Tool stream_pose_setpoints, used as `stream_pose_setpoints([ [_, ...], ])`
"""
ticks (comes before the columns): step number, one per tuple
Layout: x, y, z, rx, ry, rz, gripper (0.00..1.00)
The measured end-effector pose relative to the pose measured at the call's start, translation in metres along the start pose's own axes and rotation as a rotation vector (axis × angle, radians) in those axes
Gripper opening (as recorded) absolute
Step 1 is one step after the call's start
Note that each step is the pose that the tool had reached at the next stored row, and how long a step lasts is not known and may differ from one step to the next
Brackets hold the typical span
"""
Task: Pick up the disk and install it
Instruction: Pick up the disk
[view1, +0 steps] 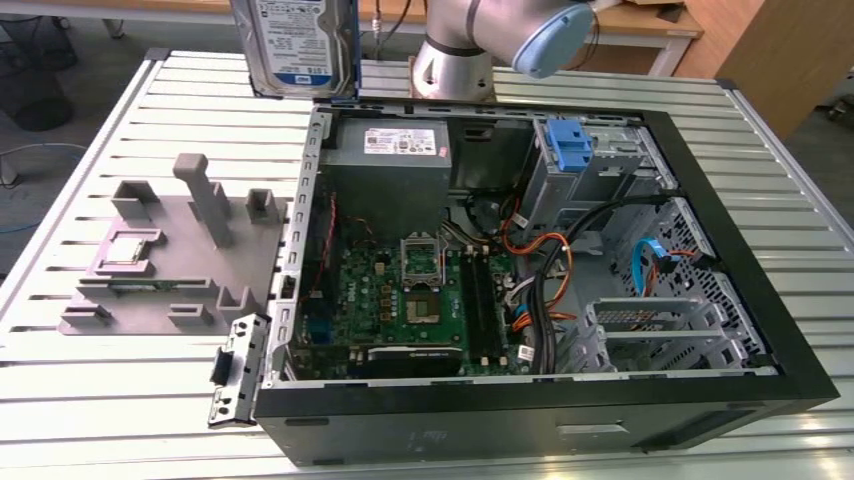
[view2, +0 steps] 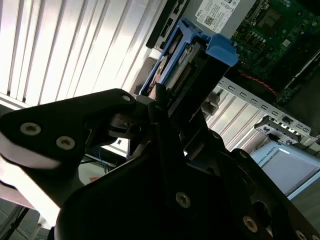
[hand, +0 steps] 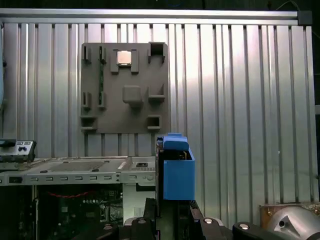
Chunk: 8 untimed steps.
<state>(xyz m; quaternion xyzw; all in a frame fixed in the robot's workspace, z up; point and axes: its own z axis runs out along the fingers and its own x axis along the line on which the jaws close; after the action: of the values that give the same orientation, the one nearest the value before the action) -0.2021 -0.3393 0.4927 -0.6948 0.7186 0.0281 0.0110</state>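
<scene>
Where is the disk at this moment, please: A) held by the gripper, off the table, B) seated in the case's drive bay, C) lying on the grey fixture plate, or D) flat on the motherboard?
A: the disk is raised above the table, clamped in the gripper.

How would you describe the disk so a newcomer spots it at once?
Start at the open black computer case on the ribbed metal table. In the exterior view, the disk is held up beyond the case's far corner on that view's left. It is a rectangular silver drive with a white-and-blue label, unlike the bare blue plastic bracket inside the case.
</scene>
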Motion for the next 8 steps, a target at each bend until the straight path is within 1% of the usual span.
stream_pose_setpoints([
  [8,-0.0004,-0.0109,-0.0002,0.0,0.0,0.0,0.35],
])
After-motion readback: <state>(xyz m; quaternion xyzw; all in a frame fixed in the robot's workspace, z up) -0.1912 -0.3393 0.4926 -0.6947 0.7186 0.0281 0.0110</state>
